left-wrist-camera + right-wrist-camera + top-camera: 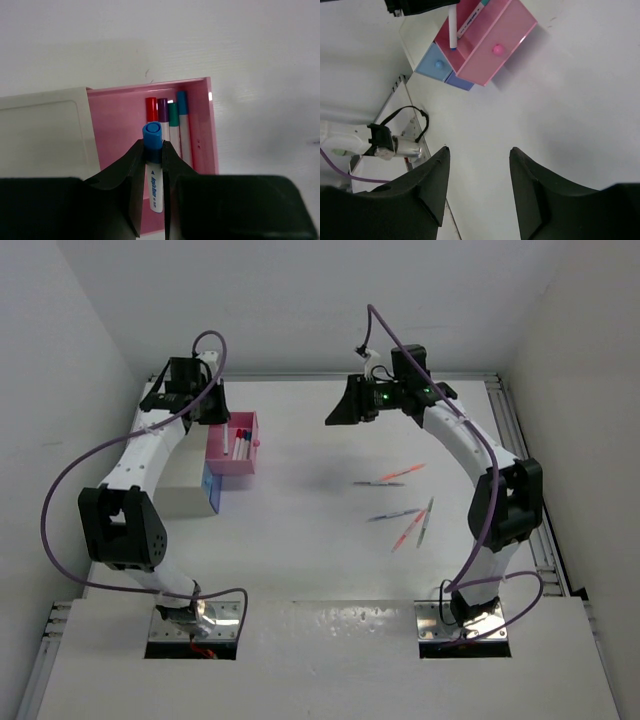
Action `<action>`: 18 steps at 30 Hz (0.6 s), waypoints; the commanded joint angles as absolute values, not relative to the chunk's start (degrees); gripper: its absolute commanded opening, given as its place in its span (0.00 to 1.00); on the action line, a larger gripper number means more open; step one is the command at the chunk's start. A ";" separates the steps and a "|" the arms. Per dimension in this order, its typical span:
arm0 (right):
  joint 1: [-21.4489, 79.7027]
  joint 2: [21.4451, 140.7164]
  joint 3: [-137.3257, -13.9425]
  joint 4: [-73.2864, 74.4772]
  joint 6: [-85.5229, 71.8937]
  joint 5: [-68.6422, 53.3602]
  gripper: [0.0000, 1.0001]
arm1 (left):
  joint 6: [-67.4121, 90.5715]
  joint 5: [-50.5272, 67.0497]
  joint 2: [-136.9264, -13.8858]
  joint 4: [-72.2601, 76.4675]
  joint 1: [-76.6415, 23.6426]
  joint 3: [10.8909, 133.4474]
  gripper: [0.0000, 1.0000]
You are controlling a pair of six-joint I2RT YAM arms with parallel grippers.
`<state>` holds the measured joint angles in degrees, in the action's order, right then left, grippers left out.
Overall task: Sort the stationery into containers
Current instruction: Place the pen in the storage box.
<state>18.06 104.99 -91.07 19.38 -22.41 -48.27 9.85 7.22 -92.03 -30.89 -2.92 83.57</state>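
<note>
My left gripper is shut on a white marker with a blue cap, held above the open pink container. Several pens with red, purple, green and blue caps lie inside it. In the top view the left gripper hangs over the pink container at the back left. My right gripper is open with nothing between its fingers, and in the top view it hovers over the bare table middle. Several pens lie loose on the table to the right. The blue container sits below the pink one.
A white cabinet holds the drawers at the left, with the blue drawer's front facing right. Metal rails run along the table's right edge. White walls close in the back and both sides.
</note>
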 commanded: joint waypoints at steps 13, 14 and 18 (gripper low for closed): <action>17.93 105.91 -92.02 19.69 -19.77 -46.06 0.43 | 6.33 4.13 -97.73 -36.30 -5.18 89.65 0.23; 18.10 106.00 -92.11 18.73 -20.30 -45.53 0.41 | 6.42 4.39 -97.82 -36.47 -5.10 89.91 0.28; 18.37 107.22 -92.72 16.61 -22.58 -44.39 0.37 | 6.42 5.36 -97.56 -37.35 -5.10 91.84 0.46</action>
